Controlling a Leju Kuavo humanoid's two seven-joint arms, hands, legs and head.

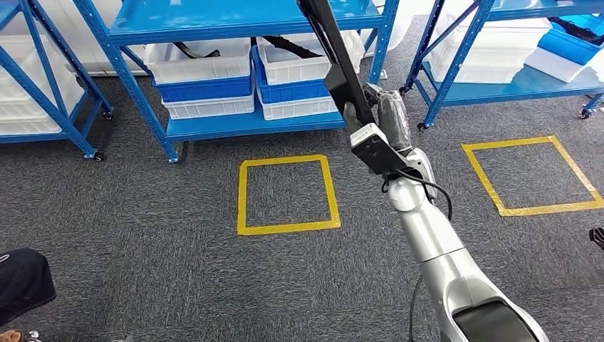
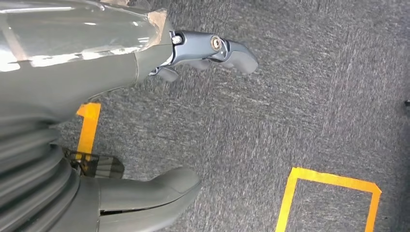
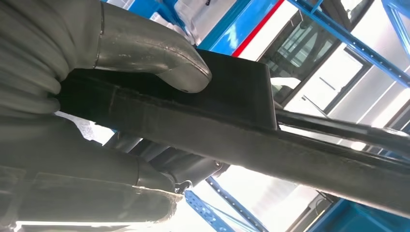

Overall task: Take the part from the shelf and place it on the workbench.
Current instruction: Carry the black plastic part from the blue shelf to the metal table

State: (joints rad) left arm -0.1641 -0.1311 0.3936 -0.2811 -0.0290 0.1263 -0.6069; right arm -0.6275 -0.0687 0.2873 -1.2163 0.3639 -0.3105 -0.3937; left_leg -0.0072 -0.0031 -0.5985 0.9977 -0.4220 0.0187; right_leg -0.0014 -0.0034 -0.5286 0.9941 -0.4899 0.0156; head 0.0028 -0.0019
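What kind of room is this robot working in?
Probably a warehouse or workshop storeroom. Blue metal shelves on wheels hold white and blue plastic bins, and yellow tape squares mark spots on the grey carpet. The right hand grips a long black part.

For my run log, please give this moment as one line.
right hand: holds long black part | left hand: holds nothing, over carpet | blue shelf: ahead | placing: not yet done
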